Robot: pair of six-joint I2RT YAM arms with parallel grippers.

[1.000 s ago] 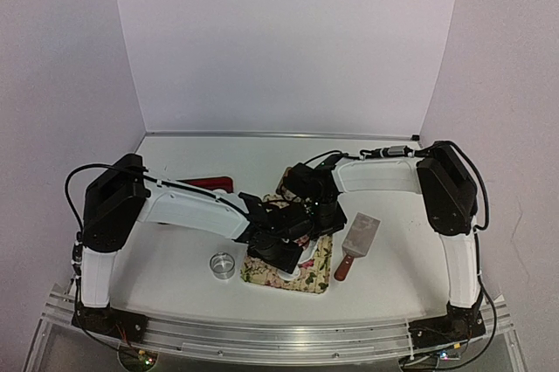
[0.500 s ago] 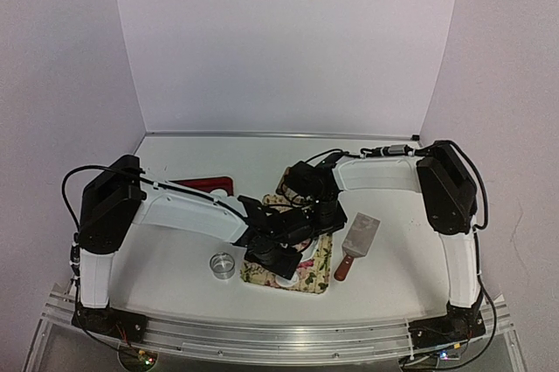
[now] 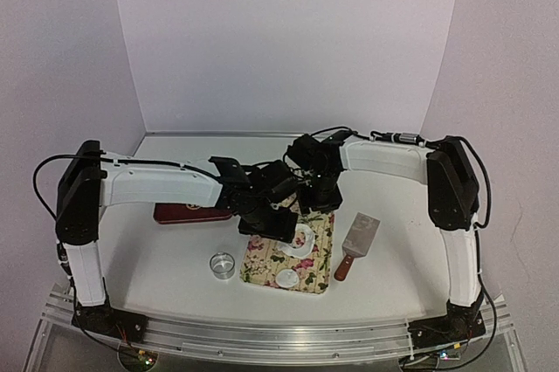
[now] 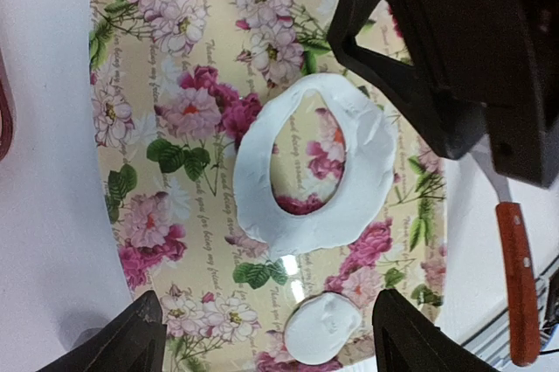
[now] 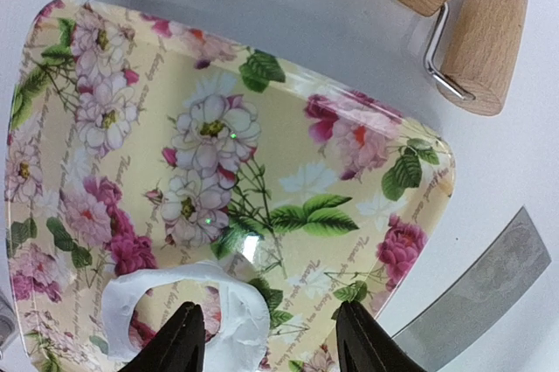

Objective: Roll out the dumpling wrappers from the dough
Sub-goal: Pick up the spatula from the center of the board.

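Note:
The dough (image 4: pixel 367 182) is a flattened white sheet with a round hole, lying mid-tray; it shows again as dough (image 3: pixel 303 239) and dough (image 5: pixel 238 313). One dumpling wrapper (image 4: pixel 323 327), a small white disc, lies near the tray's front edge, seen from above as wrapper (image 3: pixel 287 278). My left gripper (image 4: pixel 272 339) hangs open above the tray, the wrapper below and between its fingers. My right gripper (image 5: pixel 271 341) is open over the tray's far part, its left finger beside the dough's rim. Neither holds anything.
The floral tray (image 3: pixel 319 278) sits at front centre. A metal ring cutter (image 3: pixel 223 265) stands left of it and a scraper (image 3: pixel 354 243) lies to its right. A wooden rolling pin (image 5: pixel 476 36) lies behind the tray. A red flat thing (image 3: pixel 179 213) lies at left.
The left arm has pulled back from the tray's front, uncovering the dough and the wrapper. The right gripper has drawn back toward the tray's far end and opened wider.

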